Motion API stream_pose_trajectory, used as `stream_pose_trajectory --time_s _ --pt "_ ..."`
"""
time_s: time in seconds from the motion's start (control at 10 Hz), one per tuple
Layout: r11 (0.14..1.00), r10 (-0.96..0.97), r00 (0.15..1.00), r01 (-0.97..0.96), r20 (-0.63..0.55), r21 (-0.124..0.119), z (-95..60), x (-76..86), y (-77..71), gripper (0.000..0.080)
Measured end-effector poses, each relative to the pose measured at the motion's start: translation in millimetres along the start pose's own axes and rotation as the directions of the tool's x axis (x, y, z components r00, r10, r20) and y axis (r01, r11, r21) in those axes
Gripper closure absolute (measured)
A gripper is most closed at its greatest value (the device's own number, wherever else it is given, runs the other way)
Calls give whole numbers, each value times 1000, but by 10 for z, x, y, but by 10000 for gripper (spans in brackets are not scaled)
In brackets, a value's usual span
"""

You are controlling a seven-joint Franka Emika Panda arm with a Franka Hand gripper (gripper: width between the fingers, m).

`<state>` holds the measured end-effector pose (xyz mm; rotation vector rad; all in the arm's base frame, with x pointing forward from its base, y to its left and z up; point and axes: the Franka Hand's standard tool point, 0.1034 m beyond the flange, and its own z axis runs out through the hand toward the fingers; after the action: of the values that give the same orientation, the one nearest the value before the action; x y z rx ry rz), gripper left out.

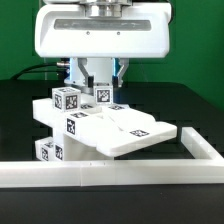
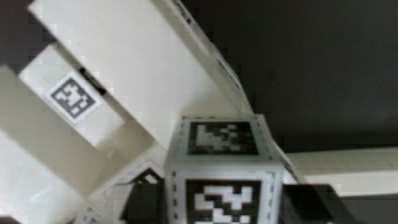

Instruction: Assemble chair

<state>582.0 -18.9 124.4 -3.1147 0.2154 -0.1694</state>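
Note:
The chair (image 1: 120,132) lies as a partly joined white structure on the black table, with flat panels spreading toward the exterior view's right. Tagged blocks (image 1: 66,101) stack at its left. My gripper (image 1: 101,97) hangs straight down behind the panels, shut on a small tagged white block (image 1: 103,95). In the wrist view the block (image 2: 226,140) stands between my dark fingers (image 2: 141,198), which press both its sides, and my gripper (image 2: 224,200) sits around its near end. The block's far end meets a long tagged panel (image 2: 71,95). The joint itself is hidden.
A long white border frame (image 1: 110,172) runs along the front of the table and turns back at the exterior view's right (image 1: 195,140). The arm's wide white body (image 1: 100,35) hangs low over the back of the chair. Black table shows around the parts.

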Motion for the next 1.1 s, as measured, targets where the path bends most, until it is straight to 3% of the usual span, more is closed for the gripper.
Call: stream_pose_trajectory --time_s 0.3,0.7,1.0,1.1 --pt "974 225 974 -225 -13 1 -9 24 -3 512" --pt "878 479 877 -479 -33 13 -14 66 1 512" --pt "852 524 851 -523 -34 15 -16 72 -2 496" --pt "880 475 879 -475 -36 10 -16 72 0 297"
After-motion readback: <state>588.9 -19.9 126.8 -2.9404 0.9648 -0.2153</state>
